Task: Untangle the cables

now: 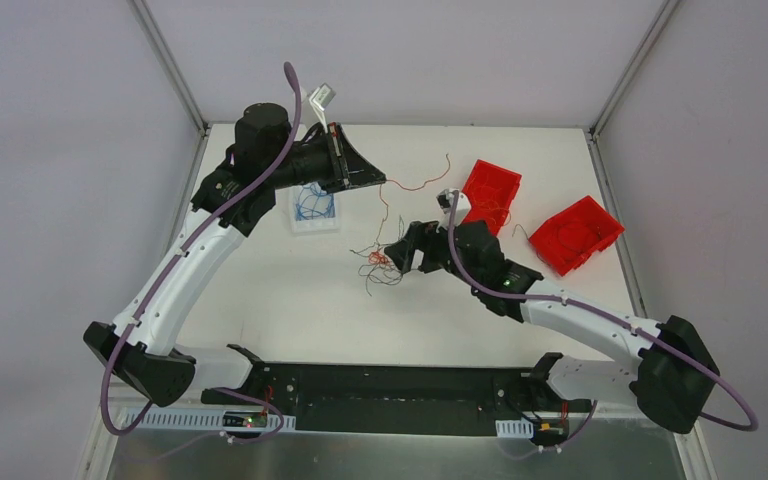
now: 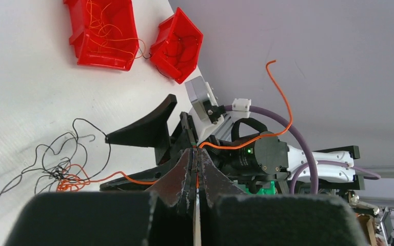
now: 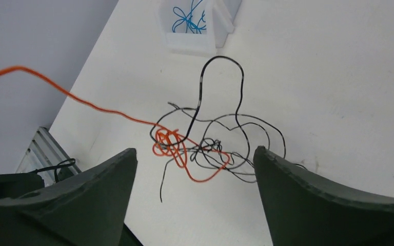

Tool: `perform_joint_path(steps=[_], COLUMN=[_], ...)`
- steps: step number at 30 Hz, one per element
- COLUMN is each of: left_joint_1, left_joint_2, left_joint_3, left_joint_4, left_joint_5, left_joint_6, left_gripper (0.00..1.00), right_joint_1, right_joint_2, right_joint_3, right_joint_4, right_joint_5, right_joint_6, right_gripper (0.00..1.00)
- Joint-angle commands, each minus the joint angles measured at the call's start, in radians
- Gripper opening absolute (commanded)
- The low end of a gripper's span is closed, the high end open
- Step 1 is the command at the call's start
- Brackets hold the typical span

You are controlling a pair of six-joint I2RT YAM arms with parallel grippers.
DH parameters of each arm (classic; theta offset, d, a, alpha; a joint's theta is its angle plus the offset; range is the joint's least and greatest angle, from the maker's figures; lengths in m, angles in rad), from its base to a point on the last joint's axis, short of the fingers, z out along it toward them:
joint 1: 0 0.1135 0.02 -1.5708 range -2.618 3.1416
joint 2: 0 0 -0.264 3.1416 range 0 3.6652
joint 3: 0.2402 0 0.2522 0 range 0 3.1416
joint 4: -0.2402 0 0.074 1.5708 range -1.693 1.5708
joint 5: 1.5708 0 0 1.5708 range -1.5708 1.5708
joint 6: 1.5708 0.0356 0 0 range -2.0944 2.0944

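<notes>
A tangle of black and orange cables (image 1: 380,264) lies mid-table, also in the right wrist view (image 3: 205,148) and the left wrist view (image 2: 61,171). One orange wire (image 1: 384,212) rises from it to my left gripper (image 1: 380,182), which is shut on it above the table. The pinched wire (image 2: 267,130) passes between the closed fingertips of that gripper (image 2: 197,152), and its free end curls away toward the back (image 1: 430,178). My right gripper (image 1: 392,256) hangs just right of the tangle, open. Its jaws (image 3: 195,151) stand wide on either side of the bunch, touching nothing.
Two red bins (image 1: 490,190) (image 1: 575,235) with a few orange and black wires sit at the back right. A white tray (image 1: 300,222) holding blue wires (image 3: 187,20) sits at the back left under the left arm. Grey walls close the table's far and side edges.
</notes>
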Motion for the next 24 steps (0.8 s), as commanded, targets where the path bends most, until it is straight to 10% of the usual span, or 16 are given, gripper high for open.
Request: perform_joint_path(steps=[1,5,11,20,24], left_joint_1=[0.001,0.0,-0.002,-0.002,-0.003], left_joint_2=[-0.018,-0.024,-0.046,-0.054,-0.042], left_joint_3=[0.05,0.049,0.02,-0.003,-0.008], left_joint_4=[0.018,0.018,0.026,0.029,0.035], left_joint_5=[0.041,0.048,0.038,0.023,0.028], left_joint_6=[-0.04,-0.067,-0.076,-0.082,-0.092], left_gripper=[0.0,0.0,0.0,0.0,0.0], right_joint_1=[0.0,0.0,-0.001,0.0,-0.001], right_joint_2=[0.049,0.077,0.071,0.032,0.056], right_joint_3=[0.043,0.052,0.009,-0.013,0.039], right_joint_4=[0.072,0.114,0.198,0.199,0.154], right_joint_5=[-0.044,-0.02,0.156,0.169,0.141], right_joint_6=[0.04,0.128,0.315,0.352,0.355], right_gripper=[0.94,0.99,0.71,0.67,0.48])
